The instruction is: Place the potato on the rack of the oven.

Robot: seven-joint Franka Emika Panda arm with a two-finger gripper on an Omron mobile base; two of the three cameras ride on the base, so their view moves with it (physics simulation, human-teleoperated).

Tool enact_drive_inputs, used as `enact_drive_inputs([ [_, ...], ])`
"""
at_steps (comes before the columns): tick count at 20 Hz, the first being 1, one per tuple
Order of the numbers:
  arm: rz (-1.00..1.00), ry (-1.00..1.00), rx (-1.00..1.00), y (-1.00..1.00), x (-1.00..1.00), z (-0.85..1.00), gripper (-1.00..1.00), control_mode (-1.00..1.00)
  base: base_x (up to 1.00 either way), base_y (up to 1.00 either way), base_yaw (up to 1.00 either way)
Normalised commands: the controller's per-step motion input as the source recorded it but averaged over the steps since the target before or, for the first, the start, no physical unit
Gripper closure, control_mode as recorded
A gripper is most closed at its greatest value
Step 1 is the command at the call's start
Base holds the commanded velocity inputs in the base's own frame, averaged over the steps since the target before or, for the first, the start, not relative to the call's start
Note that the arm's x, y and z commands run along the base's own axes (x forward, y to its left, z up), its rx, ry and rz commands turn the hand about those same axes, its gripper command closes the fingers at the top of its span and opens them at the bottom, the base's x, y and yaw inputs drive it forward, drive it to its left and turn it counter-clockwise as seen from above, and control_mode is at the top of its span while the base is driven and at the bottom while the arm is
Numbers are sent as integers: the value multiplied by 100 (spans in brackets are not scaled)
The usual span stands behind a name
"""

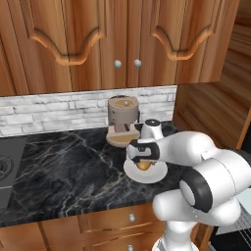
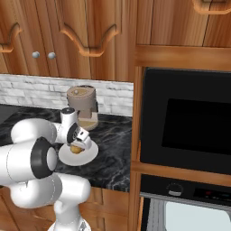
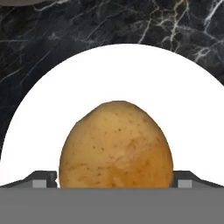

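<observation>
The potato (image 3: 116, 146) has a matt, golden-brown skin flecked with small dark spots. It sits on a smooth, plain white plate (image 3: 65, 105). The worktop (image 1: 63, 171) is polished black marble with pale veins. The cabinets (image 1: 98, 39) are varnished brown wood. The oven (image 2: 185, 117) has a glossy black front.

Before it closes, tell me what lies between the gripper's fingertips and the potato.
Nothing. In the hand view the potato on the white plate sits directly between the gripper fingertips, no other thing intervening; whether they touch, I cannot tell.
</observation>
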Motion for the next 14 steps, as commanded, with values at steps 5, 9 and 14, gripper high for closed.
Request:
enact_drive_inputs([
  [5,0,0,0,0,5,-27,-100,-100,0,0,0],
  [9,0,0,0,0,0,-24,-100,-100,0,0,0],
  [14,0,3,2,0,0,-29,100,-100,0,0,0],
])
